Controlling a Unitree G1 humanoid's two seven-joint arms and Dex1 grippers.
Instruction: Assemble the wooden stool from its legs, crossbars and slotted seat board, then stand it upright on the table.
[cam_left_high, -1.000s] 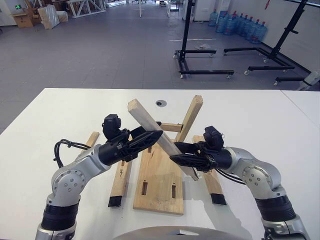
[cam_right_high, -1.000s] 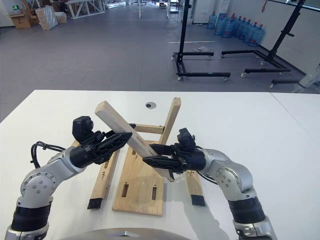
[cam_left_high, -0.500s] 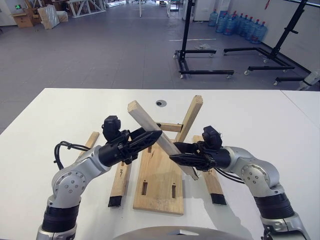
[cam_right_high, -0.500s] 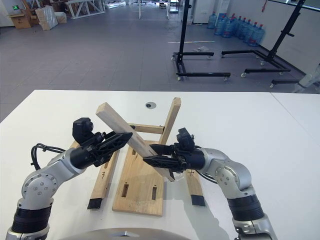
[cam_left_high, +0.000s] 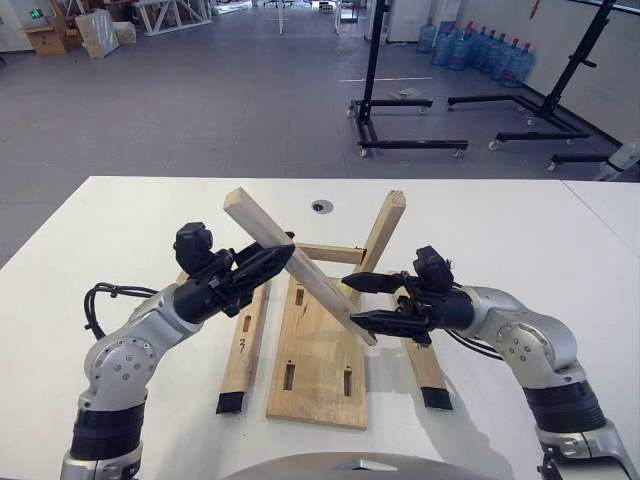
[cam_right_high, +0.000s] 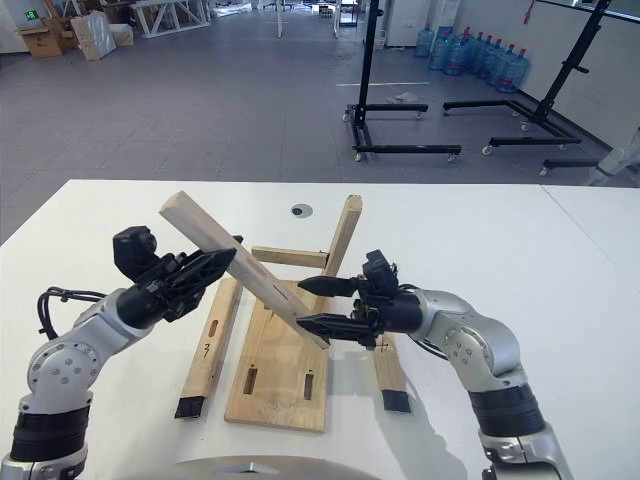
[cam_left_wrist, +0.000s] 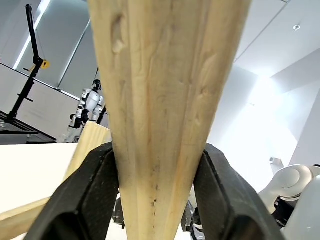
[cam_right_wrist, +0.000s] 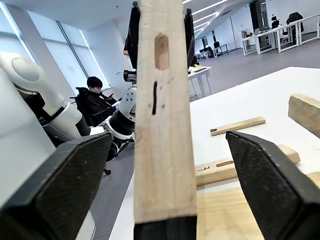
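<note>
My left gripper (cam_left_high: 278, 258) is shut on a wooden leg (cam_left_high: 300, 270) and holds it slanted above the slotted seat board (cam_left_high: 318, 385), which lies flat on the white table (cam_left_high: 520, 230). In the left wrist view the leg (cam_left_wrist: 160, 100) is clamped between both fingers (cam_left_wrist: 85, 195). My right gripper (cam_left_high: 350, 300) is open at the leg's lower end. Its fingers (cam_right_wrist: 270, 185) stand wide apart on either side of the leg (cam_right_wrist: 162, 125) without touching it. Behind, another leg (cam_left_high: 383, 235) leans up with a crossbar (cam_left_high: 330, 253) attached.
Two more legs lie flat beside the seat board, one on the left (cam_left_high: 243, 350) and one on the right (cam_left_high: 425, 365). A small round hole (cam_left_high: 321, 207) is in the table's far middle. Black wheeled frames (cam_left_high: 410, 120) stand on the floor beyond.
My right gripper has opened and let go of the slanted leg. My left gripper has carried the leg to the left and a little up.
</note>
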